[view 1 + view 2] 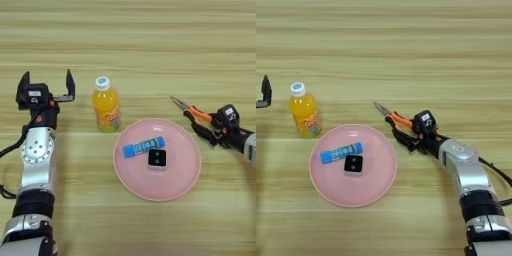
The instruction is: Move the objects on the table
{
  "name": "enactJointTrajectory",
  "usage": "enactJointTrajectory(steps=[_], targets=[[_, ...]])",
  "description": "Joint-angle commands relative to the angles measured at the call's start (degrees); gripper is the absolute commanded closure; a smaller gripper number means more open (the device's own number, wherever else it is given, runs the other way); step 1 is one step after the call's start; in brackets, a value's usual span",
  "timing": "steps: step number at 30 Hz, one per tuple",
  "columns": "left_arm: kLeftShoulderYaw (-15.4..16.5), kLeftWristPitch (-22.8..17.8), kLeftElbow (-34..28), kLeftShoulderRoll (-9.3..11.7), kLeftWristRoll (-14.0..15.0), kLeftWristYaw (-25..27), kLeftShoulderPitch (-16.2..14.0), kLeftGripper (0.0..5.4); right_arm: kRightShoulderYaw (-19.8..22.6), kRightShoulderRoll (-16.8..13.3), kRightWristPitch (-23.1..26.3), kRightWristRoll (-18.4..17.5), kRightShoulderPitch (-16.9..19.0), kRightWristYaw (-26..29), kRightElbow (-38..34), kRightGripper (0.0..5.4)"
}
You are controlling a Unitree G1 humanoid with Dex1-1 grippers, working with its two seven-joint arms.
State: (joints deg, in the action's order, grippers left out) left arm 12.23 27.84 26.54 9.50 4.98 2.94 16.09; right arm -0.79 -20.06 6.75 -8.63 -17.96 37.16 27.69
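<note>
The orange juice bottle (106, 105) with its white cap stands upright left of the pink plate (175, 185). On the plate lie the blue tube (144, 147) and, just below it, the black square block (157, 158). My left gripper (47, 84) is open and upright, a little left of the bottle and apart from it. The pliers (191, 112) lie on the table off the plate's upper right edge, tips pointing up-left. My right gripper (412, 132) is low at the handle end, part open around the pliers' orange and black handles.
The wooden table (130, 40) fills the view. My left forearm (36, 165) runs down the left side. In the right eye view, my right forearm (468, 172) runs from the lower right toward the pliers.
</note>
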Motion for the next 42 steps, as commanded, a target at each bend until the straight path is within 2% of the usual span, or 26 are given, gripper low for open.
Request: enactJointTrajectory(steps=[1,8,24,32,42], targets=[[0.0,0.0,0.4,0.2,0.4,0.3,0.4,0.00,0.1,0.2,0.7,-0.3,-0.2,0.5,-0.8,1.88],[0.0,0.0,0.2,0.2,0.4,0.4,0.3,0.00,1.5,0.7,-0.5,-1.5,0.1,-0.3,-5.6,1.90],[-0.1,0.2,0.4,0.1,0.3,0.4,0.3,0.00,1.9,-0.5,3.2,-5.3,2.8,1.0,-20.6,1.91],[-0.1,0.1,0.2,0.1,0.3,0.4,0.3,0.00,1.1,-1.9,4.4,-6.9,5.6,4.8,-27.4,1.91],[-0.1,0.1,0.3,0.1,0.3,0.4,0.3,0.00,-0.8,-4.0,5.2,-7.2,8.1,9.3,-30.7,1.91]])
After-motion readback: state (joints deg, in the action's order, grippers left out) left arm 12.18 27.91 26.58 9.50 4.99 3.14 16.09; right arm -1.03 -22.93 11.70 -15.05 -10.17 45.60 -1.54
